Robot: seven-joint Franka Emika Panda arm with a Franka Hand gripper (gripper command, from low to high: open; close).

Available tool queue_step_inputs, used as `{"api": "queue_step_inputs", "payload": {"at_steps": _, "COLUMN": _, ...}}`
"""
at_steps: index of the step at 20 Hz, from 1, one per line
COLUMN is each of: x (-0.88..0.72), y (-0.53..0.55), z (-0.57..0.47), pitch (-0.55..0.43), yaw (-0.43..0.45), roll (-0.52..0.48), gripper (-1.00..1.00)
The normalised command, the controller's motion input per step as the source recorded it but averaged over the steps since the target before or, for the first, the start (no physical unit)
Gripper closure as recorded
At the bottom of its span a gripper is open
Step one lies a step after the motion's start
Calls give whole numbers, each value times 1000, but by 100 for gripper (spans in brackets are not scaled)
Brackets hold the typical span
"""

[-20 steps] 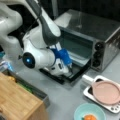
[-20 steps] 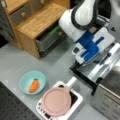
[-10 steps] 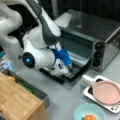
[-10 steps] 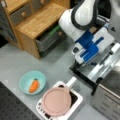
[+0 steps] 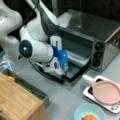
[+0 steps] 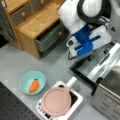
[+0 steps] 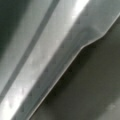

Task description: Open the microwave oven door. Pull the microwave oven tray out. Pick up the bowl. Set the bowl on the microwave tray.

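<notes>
The oven door (image 5: 75, 71) hangs open, with the hand (image 5: 65, 71) low at its front edge; its fingers are spread wide. The tray looks thin, stiff, slippery metal, best pinched at its front lip. The bowl (image 6: 32, 82) waits on the table (image 6: 57, 65).

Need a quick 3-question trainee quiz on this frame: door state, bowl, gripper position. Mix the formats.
1. True or false: the microwave oven door is folded down open in front of the microwave oven.
2. Multiple choice: the bowl holding the orange lump is
A) on the grey table, beside the pink plate
B) inside the oven
C) in the gripper
3. Fill in: in a front view the gripper is low over the open ____.

Key: 1 true; 2 A; 3 door.
</notes>
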Motion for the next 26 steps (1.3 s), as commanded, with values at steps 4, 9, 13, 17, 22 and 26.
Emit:
{"api": "queue_step_inputs", "payload": {"at_steps": 4, "x": -164, "y": 247, "z": 56, "pitch": -13, "yaw": -220, "roll": -452, "gripper": -100}}
{"api": "queue_step_inputs", "payload": {"at_steps": 9, "x": -153, "y": 162, "z": 196, "pitch": -5, "yaw": -230, "roll": -548, "gripper": -100}}
{"api": "queue_step_inputs", "payload": {"at_steps": 13, "x": -119, "y": 119, "z": 225, "pitch": -9, "yaw": -188, "roll": -513, "gripper": -100}}
{"api": "queue_step_inputs", "payload": {"at_steps": 17, "x": -56, "y": 62, "z": 210, "pitch": -2, "yaw": -87, "roll": -369, "gripper": -100}}
{"api": "queue_step_inputs", "payload": {"at_steps": 22, "x": 48, "y": -1, "z": 275, "pitch": 60, "yaw": -24, "roll": -258, "gripper": -100}}
{"api": "queue_step_inputs", "payload": {"at_steps": 26, "x": 112, "y": -11, "z": 240, "pitch": 168, "yaw": 0, "roll": -215, "gripper": -100}}
